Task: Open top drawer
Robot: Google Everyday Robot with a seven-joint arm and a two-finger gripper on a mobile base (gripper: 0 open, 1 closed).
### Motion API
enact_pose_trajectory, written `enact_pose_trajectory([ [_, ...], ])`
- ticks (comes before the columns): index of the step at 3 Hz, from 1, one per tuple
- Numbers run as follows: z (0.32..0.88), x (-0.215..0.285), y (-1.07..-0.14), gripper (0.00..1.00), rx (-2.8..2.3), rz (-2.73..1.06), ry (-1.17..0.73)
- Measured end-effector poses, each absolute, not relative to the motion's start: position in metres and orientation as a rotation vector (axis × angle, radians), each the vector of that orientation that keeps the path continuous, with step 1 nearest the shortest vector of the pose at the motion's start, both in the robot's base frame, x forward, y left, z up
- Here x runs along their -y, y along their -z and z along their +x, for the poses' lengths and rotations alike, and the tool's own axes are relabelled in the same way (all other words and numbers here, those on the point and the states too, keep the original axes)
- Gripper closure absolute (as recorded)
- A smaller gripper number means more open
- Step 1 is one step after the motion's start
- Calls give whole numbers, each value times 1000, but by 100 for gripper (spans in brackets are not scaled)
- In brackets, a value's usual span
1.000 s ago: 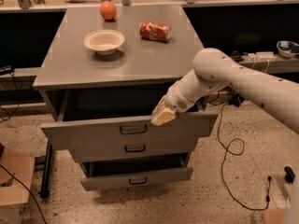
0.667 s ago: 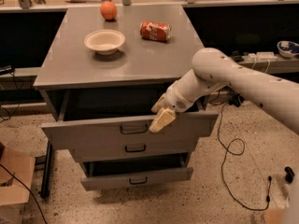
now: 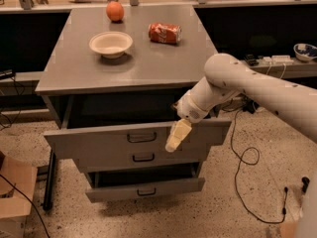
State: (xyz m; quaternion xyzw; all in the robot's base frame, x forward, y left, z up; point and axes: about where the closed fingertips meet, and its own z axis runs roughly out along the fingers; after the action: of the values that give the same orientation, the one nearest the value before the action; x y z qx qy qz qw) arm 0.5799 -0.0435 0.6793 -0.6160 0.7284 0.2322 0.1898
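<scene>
The top drawer (image 3: 89, 142) is the widest grey front of the cabinet and stands pulled out, with a dark gap behind it under the tabletop. Its small dark loop handle (image 3: 141, 137) sits at the centre. My gripper (image 3: 174, 138) hangs from the white arm, which comes in from the right. The gripper points down and to the left, in front of the drawer front, just right of the handle and not on it. Two narrower drawers sit below, the middle one (image 3: 143, 157) and the bottom one (image 3: 146, 191), which is also pulled out a little.
On the grey tabletop (image 3: 148, 63) stand a cream bowl (image 3: 111, 44), an orange (image 3: 115, 11) and a red can lying on its side (image 3: 165, 33). A cardboard box (image 3: 15, 192) sits on the floor at the left. Cables (image 3: 247, 157) lie on the floor at the right.
My gripper has moved a little down and to the right along the top drawer's front. The drawer has stayed as far out as before.
</scene>
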Motion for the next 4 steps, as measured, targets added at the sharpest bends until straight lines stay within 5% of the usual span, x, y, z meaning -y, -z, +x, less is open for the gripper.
enact_pose_trajectory([
  [1,567,60,-661,14,-2159,-1769,-672],
  [3,531,68,-654,61,-2256,-1907,-696],
  [4,517,69,-654,50,-2280,-1929,-712],
])
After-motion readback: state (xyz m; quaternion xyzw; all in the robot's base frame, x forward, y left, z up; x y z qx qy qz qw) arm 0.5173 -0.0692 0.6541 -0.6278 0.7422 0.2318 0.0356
